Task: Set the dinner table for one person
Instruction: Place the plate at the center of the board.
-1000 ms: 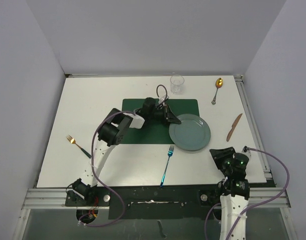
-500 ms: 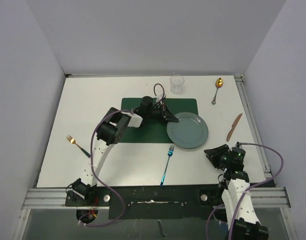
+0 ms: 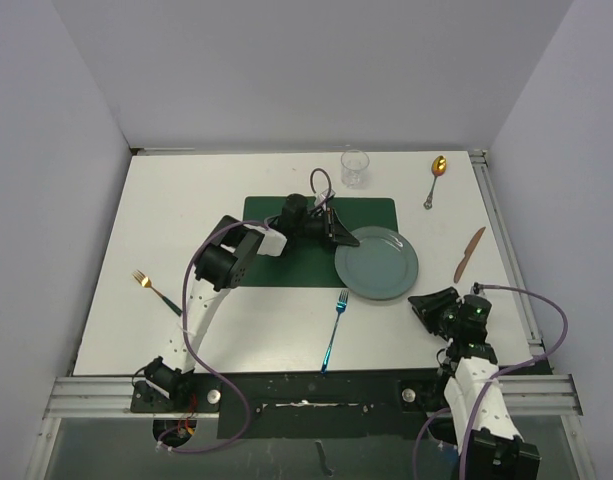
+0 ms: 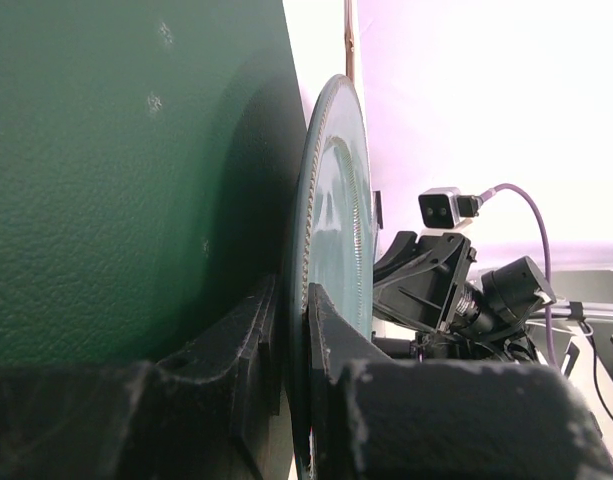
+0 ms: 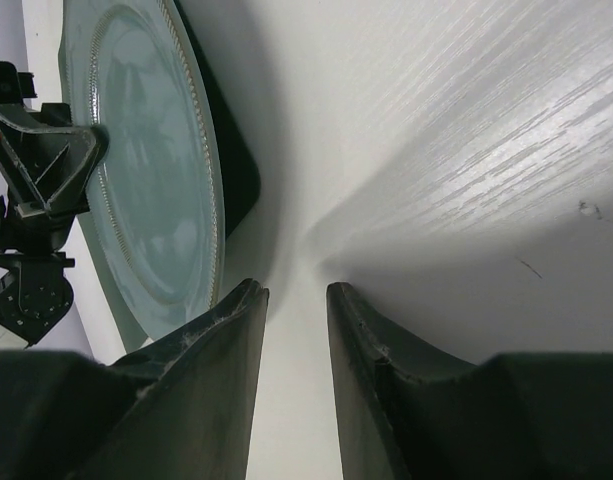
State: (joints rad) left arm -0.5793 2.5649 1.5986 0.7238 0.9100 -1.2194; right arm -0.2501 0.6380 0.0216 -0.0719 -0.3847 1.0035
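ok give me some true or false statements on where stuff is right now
The left tool is shut on the plate rim. True.
The glass stands on the placemat. False: the glass stands on the dinner table, just beyond the placemat.
The blue fork lies on the plate. False: the blue fork lies on the dinner table, nearer the arms.
The right tool holds nothing. True.

Bright overhead light streaks sheen across the white matte dinner table (image 5: 466,120) beside the round grey-green ceramic plate (image 5: 156,180); left wrist background blown pinkish-white.
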